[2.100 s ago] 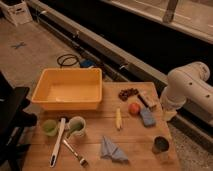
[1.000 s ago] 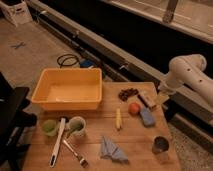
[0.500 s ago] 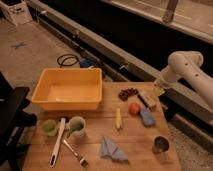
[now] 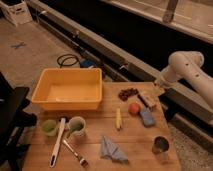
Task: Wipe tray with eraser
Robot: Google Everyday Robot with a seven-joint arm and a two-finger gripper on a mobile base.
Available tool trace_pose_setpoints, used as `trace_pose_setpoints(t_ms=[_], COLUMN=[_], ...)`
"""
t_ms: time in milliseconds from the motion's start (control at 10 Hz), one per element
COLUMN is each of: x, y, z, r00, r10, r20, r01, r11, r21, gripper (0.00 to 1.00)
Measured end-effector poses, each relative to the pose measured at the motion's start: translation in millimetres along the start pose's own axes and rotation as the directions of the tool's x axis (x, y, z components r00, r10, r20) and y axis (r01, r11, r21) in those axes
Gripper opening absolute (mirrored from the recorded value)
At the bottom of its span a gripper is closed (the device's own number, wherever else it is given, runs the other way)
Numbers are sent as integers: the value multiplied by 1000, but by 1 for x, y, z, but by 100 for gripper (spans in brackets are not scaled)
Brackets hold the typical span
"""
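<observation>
Hovering past the right edge of the bench (image 4: 98, 128), your end effector (image 4: 159, 90) is well to the right of the tray (image 4: 67, 104), with its jaws standing apart and nothing between them. The tray, yellow and deep, stands on the back left part of the bench. The eraser (image 4: 146, 99), a tan block, lies flat well right of the tray, just beside the end effector in the picture; you cannot tell whether the two touch. Between tray and eraser sits a dark cluster that looks like grapes (image 4: 127, 93). Right of the tray and nearer the front you have a reddish fruit (image 4: 134, 108), a blue pad (image 4: 147, 118) and a banana (image 4: 118, 119). In front of the tray stand a left green cup (image 4: 49, 127) and a right whitish cup (image 4: 76, 125), with a white-handled tool (image 4: 57, 142) between them. A blue cloth (image 4: 112, 150) lies front right of the tray, and a metal cup (image 4: 160, 145) farther right.
</observation>
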Motion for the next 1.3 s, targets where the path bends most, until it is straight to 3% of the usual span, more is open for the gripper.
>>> trace_pose_setpoints(t_ms=[500,900,1300], x=[5,19,33], y=[-30,-38,-35], z=[37,71,97], r00=[996,987,977], r10=[85,157,210], r20=[17,28,20], r01=[-86,-157,-208], r11=[996,987,975], r21=[4,-25,-80], gripper=[65,65,65])
